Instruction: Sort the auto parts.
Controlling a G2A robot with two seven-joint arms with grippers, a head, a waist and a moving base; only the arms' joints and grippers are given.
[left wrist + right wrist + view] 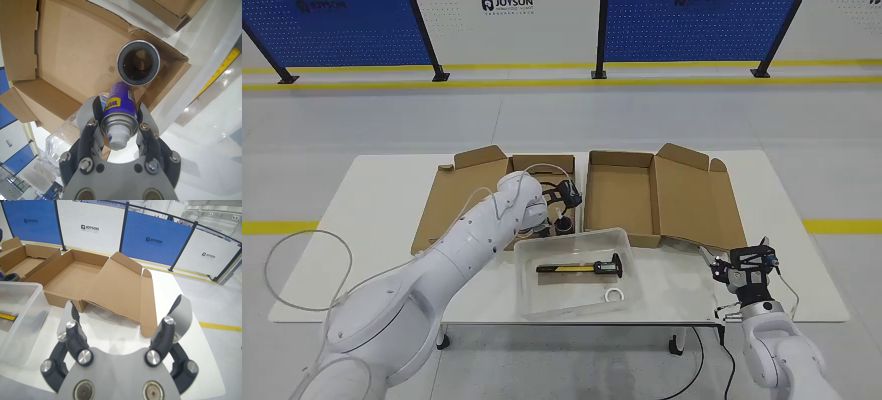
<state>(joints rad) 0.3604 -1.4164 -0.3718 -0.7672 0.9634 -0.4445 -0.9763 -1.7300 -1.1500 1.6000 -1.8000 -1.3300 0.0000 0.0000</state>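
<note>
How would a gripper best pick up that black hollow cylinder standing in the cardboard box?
Probably from straight above, gripping its wall with one finger inside the open bore and one outside. The cylinder stands upright, mouth up, close to a wall of the box, so side approaches look cramped.

Colours around the clear bin (pixel 552 295)
Inside it, a yellow-and-black caliper (pixel 577 268) and a white ring (pixel 615 295). Beyond it, brown cardboard boxes (pixel 620 205) (plain) and a purple spray can (pixel 121 102), yellow-labelled, white-capped.
</note>
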